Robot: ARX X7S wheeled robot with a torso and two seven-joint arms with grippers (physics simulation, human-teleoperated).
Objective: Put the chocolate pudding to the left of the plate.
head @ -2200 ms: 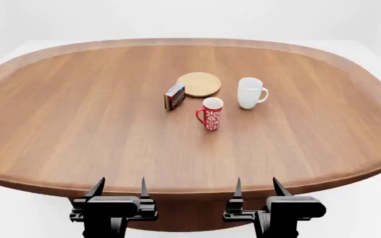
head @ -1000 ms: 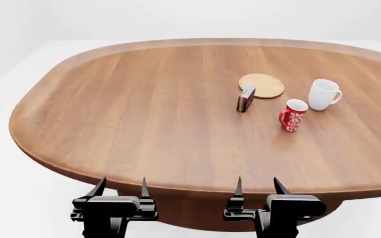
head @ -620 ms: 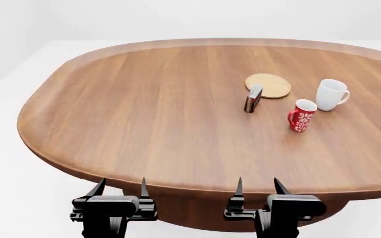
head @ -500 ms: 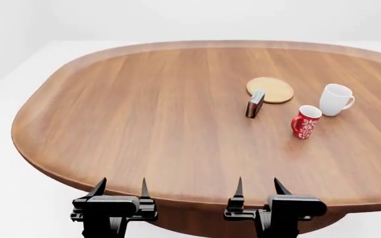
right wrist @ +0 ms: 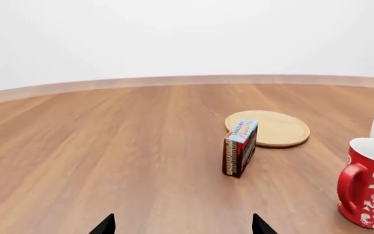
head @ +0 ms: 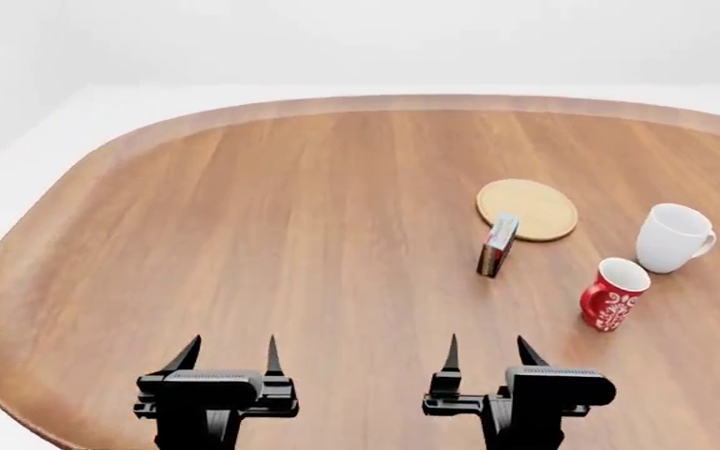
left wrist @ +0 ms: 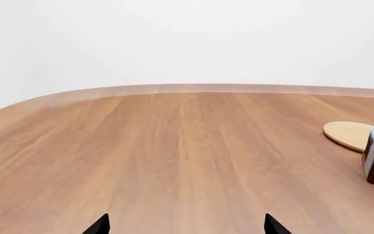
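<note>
The chocolate pudding [head: 499, 246] stands on edge on the wooden table [head: 273, 234], ahead of our right gripper [head: 486, 361] and a little to its right, well beyond its reach for now. Just past the carton lies the plate [head: 529, 208]; the carton sits at the plate's near left edge, close to or touching its rim, and we cannot tell which.

We judge that nothing of the placing is done yet: the pudding is untouched and more in front of the plate than squarely to its left. Left for us are the approach, the grasp, and setting it down clear on the plate's left.

Farther right of the right gripper stand the red patterned mug [head: 613, 293] and the white mug [head: 674, 237].

Both the right gripper and our left gripper [head: 229, 361] hang low, fingers spread apart, holding nothing.
</note>
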